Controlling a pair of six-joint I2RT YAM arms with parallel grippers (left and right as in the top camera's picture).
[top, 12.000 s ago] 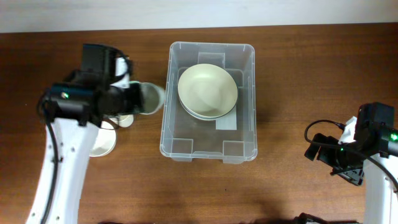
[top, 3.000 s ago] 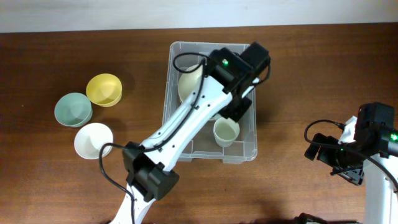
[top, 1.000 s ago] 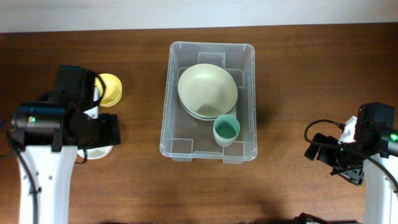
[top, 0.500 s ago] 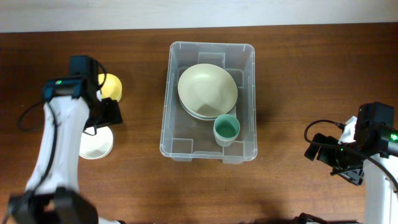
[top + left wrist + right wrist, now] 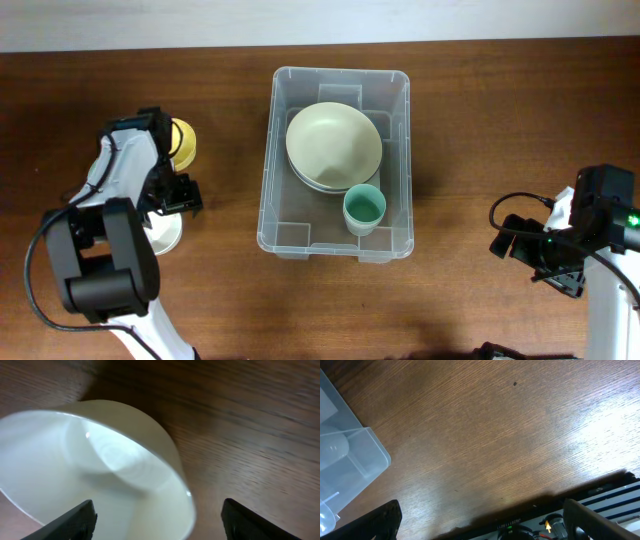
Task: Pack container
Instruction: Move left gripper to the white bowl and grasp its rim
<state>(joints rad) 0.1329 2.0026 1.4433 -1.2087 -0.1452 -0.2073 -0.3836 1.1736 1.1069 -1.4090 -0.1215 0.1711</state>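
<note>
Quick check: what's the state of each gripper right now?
Left gripper: open, rim of the white bowl between its fingers, not gripped.
Right gripper: open, empty, over the table.

Dark brown wood-grain counter (image 5: pixel 500 120) fills pretty much the whole overhead shot, with a pale strip of wall (image 5: pixel 320 20) along the top edge. Upper middle there's a big cream bowl (image 5: pixel 333 143) stacked on another pale dish (image 5: pixel 312 183) that only peeks out underneath. A small teal cup (image 5: pixel 364 209) stands upright just below-right of it, right up against the rim. Over on the left is a yellow bowl (image 5: pixel 185 143), half hidden. Below it sits a white bowl (image 5: pixel 168 233), also partly covered. The left wrist close-up shows the white one upright and glossy inside.
</note>
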